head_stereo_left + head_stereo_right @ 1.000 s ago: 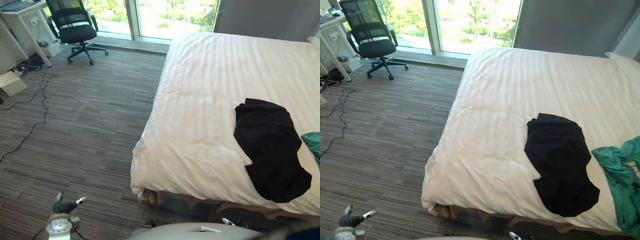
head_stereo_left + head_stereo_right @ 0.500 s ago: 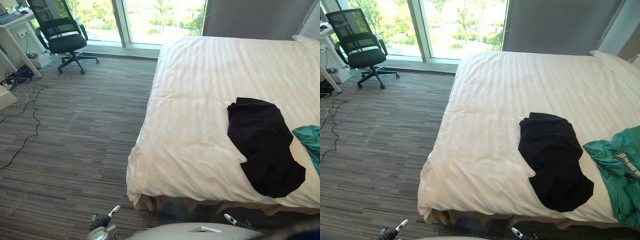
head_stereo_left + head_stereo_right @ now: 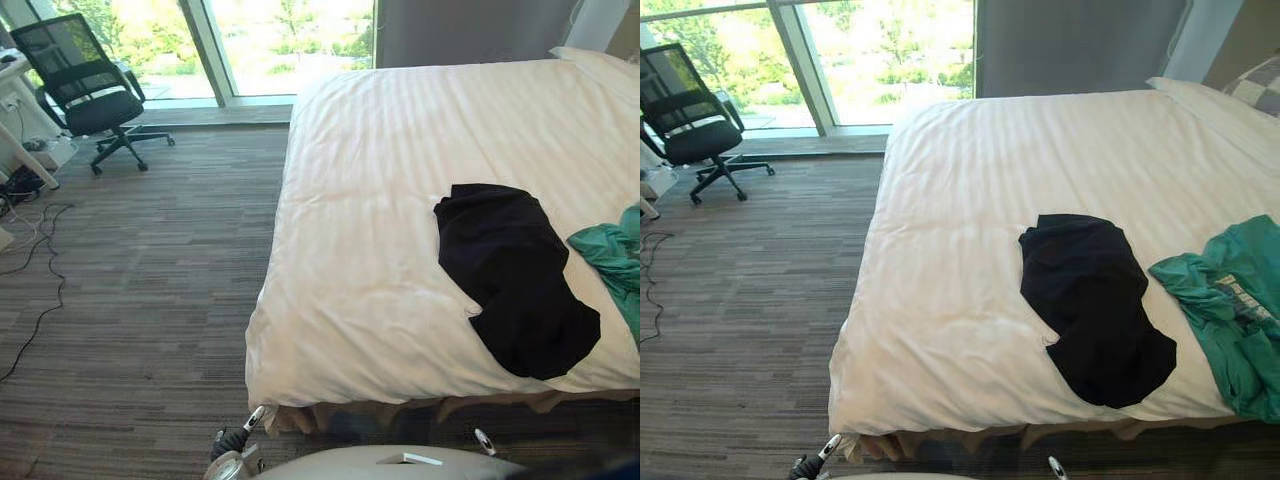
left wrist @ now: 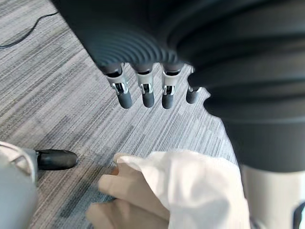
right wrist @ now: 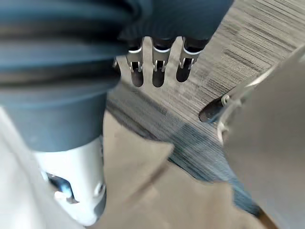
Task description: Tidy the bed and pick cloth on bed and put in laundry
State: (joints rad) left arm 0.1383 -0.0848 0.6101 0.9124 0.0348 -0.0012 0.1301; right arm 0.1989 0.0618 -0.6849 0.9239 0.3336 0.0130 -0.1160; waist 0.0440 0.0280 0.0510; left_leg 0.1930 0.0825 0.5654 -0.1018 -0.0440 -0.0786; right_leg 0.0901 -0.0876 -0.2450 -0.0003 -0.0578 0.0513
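Note:
A black cloth (image 3: 510,275) lies crumpled on the white bed (image 3: 370,200), near its foot edge. Beside it on the right lies a teal cloth (image 3: 1225,300), reaching the view's edge. My left hand (image 3: 232,447) hangs low over the carpet by the bed's near left corner. In the left wrist view its fingers (image 4: 143,90) are straight and hold nothing, and the white duvet corner (image 4: 195,183) shows just past them. My right hand (image 3: 485,440) hangs low at the foot of the bed. Its fingers (image 5: 159,69) are relaxed and empty above the beige bed skirt (image 5: 143,181).
A black office chair (image 3: 85,85) stands at the far left by the window (image 3: 880,45). A white desk leg (image 3: 25,155) and loose cables (image 3: 40,250) are on the striped carpet (image 3: 150,250) at the left. A checked pillow (image 3: 1260,85) lies at the bed's head.
The camera has swung right, so the bed sits more central and more of the teal cloth shows. My left hand now hangs nearer the bed corner. The cloths have not moved.

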